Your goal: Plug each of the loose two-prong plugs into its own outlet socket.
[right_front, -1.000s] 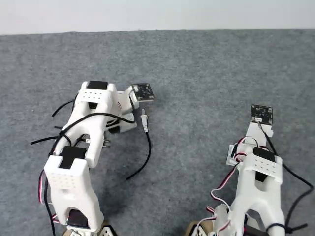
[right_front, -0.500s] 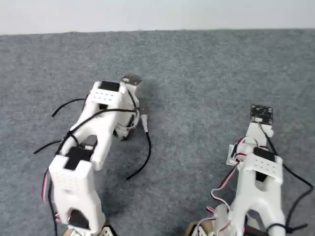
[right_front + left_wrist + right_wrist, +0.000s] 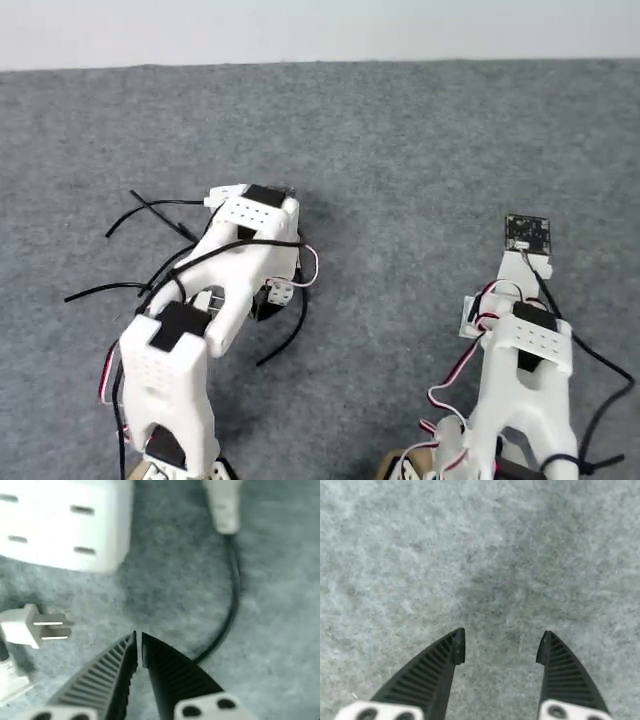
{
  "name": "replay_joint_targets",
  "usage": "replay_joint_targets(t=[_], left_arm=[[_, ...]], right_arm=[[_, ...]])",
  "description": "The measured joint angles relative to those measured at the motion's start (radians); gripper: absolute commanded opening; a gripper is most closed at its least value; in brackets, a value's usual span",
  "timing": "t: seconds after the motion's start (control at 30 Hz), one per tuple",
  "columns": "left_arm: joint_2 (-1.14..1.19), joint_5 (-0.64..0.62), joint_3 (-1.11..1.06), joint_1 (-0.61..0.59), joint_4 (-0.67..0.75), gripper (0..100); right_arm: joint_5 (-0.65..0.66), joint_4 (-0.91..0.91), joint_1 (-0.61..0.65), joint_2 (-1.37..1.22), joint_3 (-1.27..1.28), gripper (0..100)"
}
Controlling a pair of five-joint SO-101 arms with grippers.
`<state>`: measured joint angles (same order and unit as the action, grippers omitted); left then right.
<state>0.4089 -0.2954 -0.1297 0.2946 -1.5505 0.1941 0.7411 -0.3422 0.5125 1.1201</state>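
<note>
Swung across since a second ago: left arm [image 3: 235,270], brought over the spot where a plug lay exposed, so that only a loop of black cable [image 3: 285,345] is seen past it from above. Right arm [image 3: 520,370] recorded as unmoved

Left jaws: clenched almost tip to tip, nothing held between them, poised low over the grey counter [image 3: 420,140]

Right jaws: released, spread wide, nothing between them, bare counter beneath

Task items, as noted from the left wrist view:
- white outlet block [image 3: 65,520] lying on the counter; four slots are visible and all are unoccupied
- white two-prong plug [image 3: 35,627] lying on its side near the jaw tips, both prongs bare, apart from the block
- second plug body [image 3: 222,507] with its black cable trailing away, beside the block's corner but not touching it; its prongs cannot be made out
- a further white piece [image 3: 10,680] at the view's edge, not identifiable

Progress, judged: no plug is seated and none is gripped. At least two insertions are taken to remain, each needing a pickup, prong alignment with a slot pair, and a push home. Work is assessed as barely begun
</note>
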Motion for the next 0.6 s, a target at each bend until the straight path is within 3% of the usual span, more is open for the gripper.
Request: replay_joint_targets(t=[0.13,0.23,0.47,0.6], left_arm=[[-0.227,0.215,-0.175,0.002,0.121,1],[-0.422,0.451,-0.313,0.000,0.204,5],[-0.646,0.942,-0.390,-0.126,0.232,33],[-0.651,1.255,-0.399,-0.203,0.233,36]], right_arm=[[0.008,-0.003,0.002,0.000,0.000,23.3],[0.008,-0.003,0.002,0.000,0.000,23.3],[0.008,-0.003,0.002,0.000,0.000,23.3],[0.008,-0.003,0.002,0.000,0.000,23.3]])
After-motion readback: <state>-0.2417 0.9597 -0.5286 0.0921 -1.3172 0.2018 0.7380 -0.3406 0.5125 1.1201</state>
